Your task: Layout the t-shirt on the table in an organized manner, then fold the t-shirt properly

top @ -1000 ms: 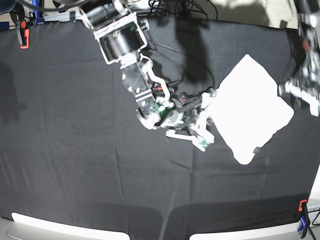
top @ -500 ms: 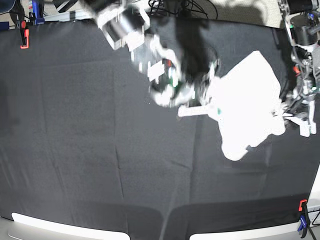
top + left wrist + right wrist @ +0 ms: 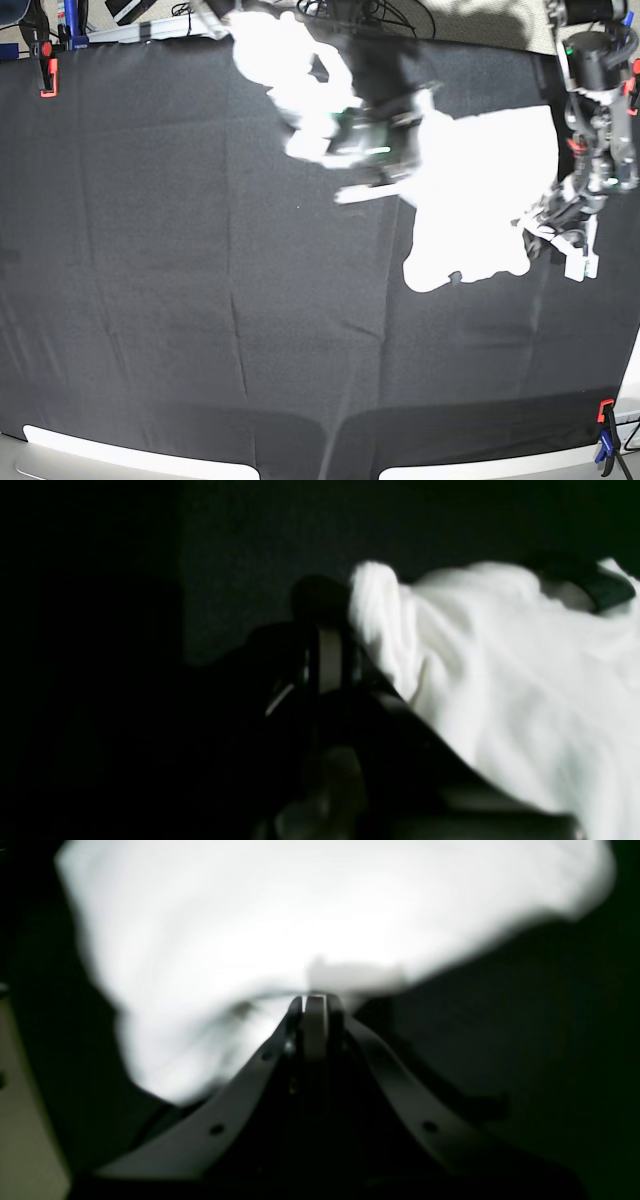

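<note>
Black-draped table (image 3: 180, 300) lay bare from 6 to 10 o'clock; t-shirt (image 3: 480, 200) bunched at 2, left gripper (image 3: 548, 225) and right gripper (image 3: 385, 170) both clamped on it.

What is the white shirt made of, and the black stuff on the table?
The t-shirt looks like soft matte cloth: it sags and bunches into folds. The table cover seems a thin black fabric too, since faint creases run across it.

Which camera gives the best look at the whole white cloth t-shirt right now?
The base view: it shows the white cloth t-shirt as one whole shape against the table's black cloth. The left wrist view catches only a bunched white edge beside its gripper, and the right wrist view only a blurred white mass.
</note>
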Controlling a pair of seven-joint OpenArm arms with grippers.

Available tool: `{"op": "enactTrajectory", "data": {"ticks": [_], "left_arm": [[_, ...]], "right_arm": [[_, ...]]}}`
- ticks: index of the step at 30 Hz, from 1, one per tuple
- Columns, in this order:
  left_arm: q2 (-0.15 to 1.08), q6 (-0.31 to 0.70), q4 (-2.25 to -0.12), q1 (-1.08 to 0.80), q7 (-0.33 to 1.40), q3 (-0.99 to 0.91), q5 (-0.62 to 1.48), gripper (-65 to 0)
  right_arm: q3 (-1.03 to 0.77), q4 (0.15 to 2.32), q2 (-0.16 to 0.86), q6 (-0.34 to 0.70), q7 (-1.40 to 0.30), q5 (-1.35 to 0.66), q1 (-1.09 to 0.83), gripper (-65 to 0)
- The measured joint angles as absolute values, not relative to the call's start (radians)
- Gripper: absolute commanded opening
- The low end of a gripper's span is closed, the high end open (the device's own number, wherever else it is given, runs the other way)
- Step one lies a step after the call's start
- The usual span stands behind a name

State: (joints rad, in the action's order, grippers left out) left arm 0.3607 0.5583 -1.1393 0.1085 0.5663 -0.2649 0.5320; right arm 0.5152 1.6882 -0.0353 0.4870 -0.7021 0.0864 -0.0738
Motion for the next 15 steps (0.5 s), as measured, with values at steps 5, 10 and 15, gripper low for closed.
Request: {"op": "enactTrajectory", "data": {"ticks": [5,10,15], "left_arm": [[0.358,0.561,-1.367,-0.016,0.607,-0.354,0.599,-65.0],[0.357,0.514,-1.591,-0.221,0.628,-0.469,0.599,-65.0],[0.353,0.517,-1.774,-0.421,0.630,-0.588,0.669,-65.0]], "right_arm": [[0.403,1.829,0.019,0.488,-0.702,0.070,-0.147,-65.0],[0.245,1.972,0.034,0.483,-0.776,-0.036,-0.245,-65.0],[0.125,2.116,0.031,0.488,-0.899,-0.136,-0.334,-65.0]]}}
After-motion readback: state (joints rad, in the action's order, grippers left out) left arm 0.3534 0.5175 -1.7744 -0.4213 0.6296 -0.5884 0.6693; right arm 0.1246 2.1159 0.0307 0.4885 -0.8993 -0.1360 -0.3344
